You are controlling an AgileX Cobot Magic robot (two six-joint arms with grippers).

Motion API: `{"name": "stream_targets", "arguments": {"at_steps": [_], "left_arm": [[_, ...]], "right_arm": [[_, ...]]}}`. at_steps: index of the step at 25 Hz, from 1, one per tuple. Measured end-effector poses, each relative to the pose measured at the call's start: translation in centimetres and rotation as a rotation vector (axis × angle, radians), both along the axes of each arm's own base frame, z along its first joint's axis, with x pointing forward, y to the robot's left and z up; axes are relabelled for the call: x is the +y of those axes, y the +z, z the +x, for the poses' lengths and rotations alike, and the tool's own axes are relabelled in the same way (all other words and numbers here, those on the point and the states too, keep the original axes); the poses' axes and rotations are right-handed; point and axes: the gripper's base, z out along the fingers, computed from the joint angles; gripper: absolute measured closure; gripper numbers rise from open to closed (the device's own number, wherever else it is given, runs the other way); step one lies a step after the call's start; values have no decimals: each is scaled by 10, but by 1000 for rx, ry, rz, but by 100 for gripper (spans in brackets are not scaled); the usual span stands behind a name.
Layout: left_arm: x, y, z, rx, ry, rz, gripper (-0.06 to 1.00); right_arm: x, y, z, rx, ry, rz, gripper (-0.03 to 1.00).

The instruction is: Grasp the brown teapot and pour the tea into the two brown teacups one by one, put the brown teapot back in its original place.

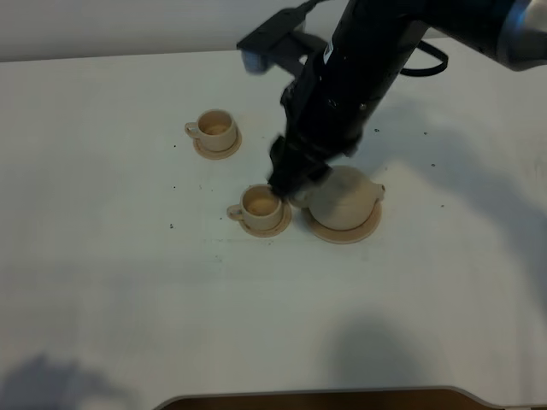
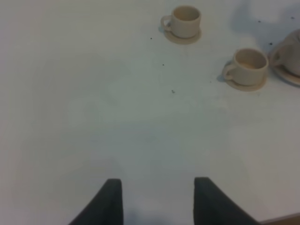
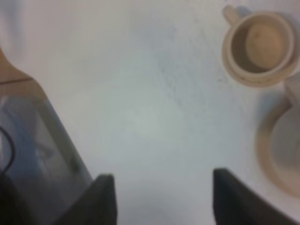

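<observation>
The brown teapot [image 1: 342, 198] sits upright on its wide saucer, the original place [image 1: 352, 232], right of centre. The near teacup [image 1: 261, 205] stands on its small saucer just left of it. The far teacup [image 1: 215, 128] stands on its saucer further back left. My right gripper [image 1: 289, 181] hangs over bare table in front of the teapot; its fingers [image 3: 105, 199] are open and empty, with the near cup [image 3: 262, 44] and the wide saucer's rim [image 3: 267, 150] ahead. My left gripper [image 2: 159, 201] is open and empty over bare table, far from both cups [image 2: 186, 21] [image 2: 249, 65].
The white table [image 1: 128, 282] has small dark specks [image 1: 171, 226]. Its front edge [image 1: 308, 398] runs along the bottom of the high view. The right arm's black body [image 1: 359, 68] covers the area behind the teapot. The teapot's edge shows in the left wrist view [image 2: 293, 51].
</observation>
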Motion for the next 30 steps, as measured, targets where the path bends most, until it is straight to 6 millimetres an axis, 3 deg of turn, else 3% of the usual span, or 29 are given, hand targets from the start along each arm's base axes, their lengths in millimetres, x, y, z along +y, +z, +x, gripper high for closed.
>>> {"name": "stream_targets", "arguments": {"at_steps": [1, 3, 17, 23, 30], "left_arm": [[0, 0, 0, 0, -2, -4, 59], [0, 0, 0, 1, 1, -1, 59], [0, 0, 0, 3, 2, -3, 59], [0, 0, 0, 3, 2, -4, 59], [0, 0, 0, 3, 2, -4, 59]], "right_arm": [[4, 18, 22, -220, -119, 170, 49], [-7, 34, 38, -341, -204, 250, 49], [-27, 13, 22, -111, -80, -7, 49], [-34, -5, 12, 10, 43, -184, 49], [-45, -12, 7, 57, 89, -328, 49]]}}
